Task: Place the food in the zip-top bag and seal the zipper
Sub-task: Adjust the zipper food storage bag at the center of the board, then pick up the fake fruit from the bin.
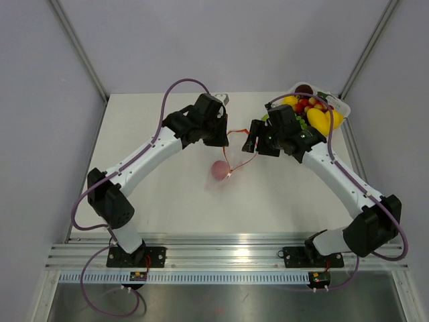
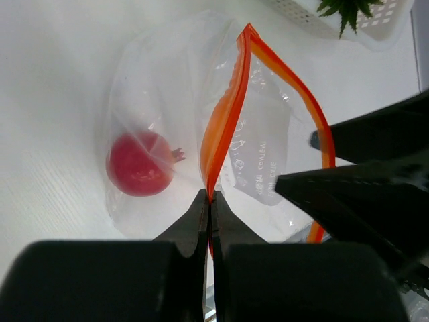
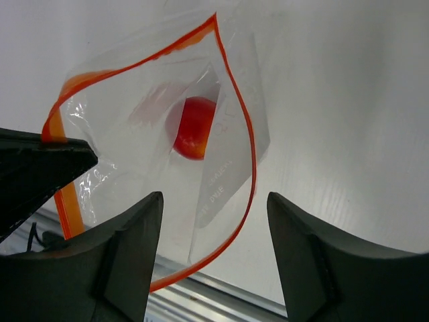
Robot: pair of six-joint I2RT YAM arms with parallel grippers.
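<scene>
The clear zip-top bag [image 1: 224,168] hangs between my two grippers above the table, its mouth open. One red round fruit [image 2: 137,164] lies inside it and also shows in the right wrist view [image 3: 194,127]. My left gripper [image 2: 211,198] is shut on the orange-red zipper [image 2: 228,107] strip at one side of the mouth. My right gripper [image 3: 213,201] is open, and the other zipper strip [image 3: 254,168] curves between its jaws without touching them. The white label patch [image 2: 258,161] faces the left wrist camera. In the top view the left gripper [image 1: 218,132] and right gripper [image 1: 253,142] are close together.
A white tray [image 1: 340,105] at the back right holds several more toy fruits [image 1: 315,111], yellow, red and green. Its corner, with a green leafy piece, shows in the left wrist view [image 2: 348,20]. The table's metal rail runs along the near edge [image 1: 228,255].
</scene>
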